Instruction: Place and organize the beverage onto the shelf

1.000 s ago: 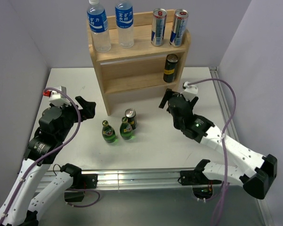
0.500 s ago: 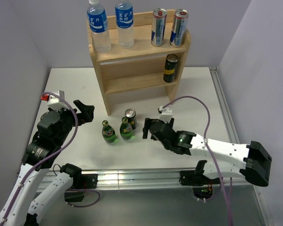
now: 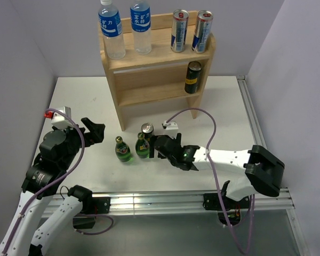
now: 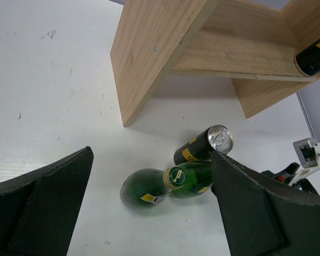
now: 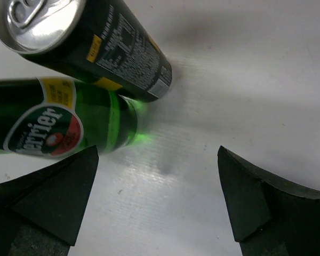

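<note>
You had the right fingers point(image 5: 48, 202) spread wide and holding nothing, reaching low across the white surface point(image 3: 74, 101) toward the drinks in front of the shelf point(image 3: 149, 80). In the right wrist view, a green Perrier bottle point(image 5: 58, 120) and a black can point(image 5: 96, 42) sat just ahead of the open gap, toward its left side, with neither one between the fingers. The can stood just behind that bottle; whether they touched could not be told. A 2nd green bottle point(image 3: 122, 151) stood just to the left of the 1st.

Your left fingers point(image 4: 42, 208) were also spread wide and empty, held above the surface well to the left of the 3 drinks and pointed toward them.

The shelf stood upright at the far side of the surface. Its top board carried 2 blue-labelled water bottles point(image 3: 112, 32) on the left and 2 silver-and-blue cans point(image 3: 179, 31) on the right. A black-and-yellow can point(image 3: 192, 77) stood at the right end of the lower tier.
</note>
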`<state>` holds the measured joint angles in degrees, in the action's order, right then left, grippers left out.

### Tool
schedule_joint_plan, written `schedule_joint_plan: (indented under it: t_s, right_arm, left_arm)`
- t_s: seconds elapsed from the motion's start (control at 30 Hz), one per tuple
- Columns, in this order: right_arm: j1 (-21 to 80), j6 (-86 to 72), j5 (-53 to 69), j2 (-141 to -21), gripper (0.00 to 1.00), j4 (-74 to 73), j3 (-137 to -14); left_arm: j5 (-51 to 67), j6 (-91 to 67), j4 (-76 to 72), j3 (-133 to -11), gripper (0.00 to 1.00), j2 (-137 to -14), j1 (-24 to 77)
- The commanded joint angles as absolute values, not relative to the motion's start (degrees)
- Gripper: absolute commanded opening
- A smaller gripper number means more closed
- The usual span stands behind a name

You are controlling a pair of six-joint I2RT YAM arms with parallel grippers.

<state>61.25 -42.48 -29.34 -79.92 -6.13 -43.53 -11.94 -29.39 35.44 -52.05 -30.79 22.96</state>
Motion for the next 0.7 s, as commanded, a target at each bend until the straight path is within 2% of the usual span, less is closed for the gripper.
schedule_joint_plan:
  t_s: [0.0,0.67]
  right_arm:
    - [61.4,-41.0,-30.4,-83.8,1.00,-1.9,-48.5]
    - [59.2,-38.8,-33.8,-95.9,1.00,1.4,-57.0]
  left_arm:
    - [-12.8,-28.6,36.5,-53.3,0.99,-30.0,23.1]
    - [-12.2,-25.1,37.7,-53.4,0.99,-30.2,23.1]
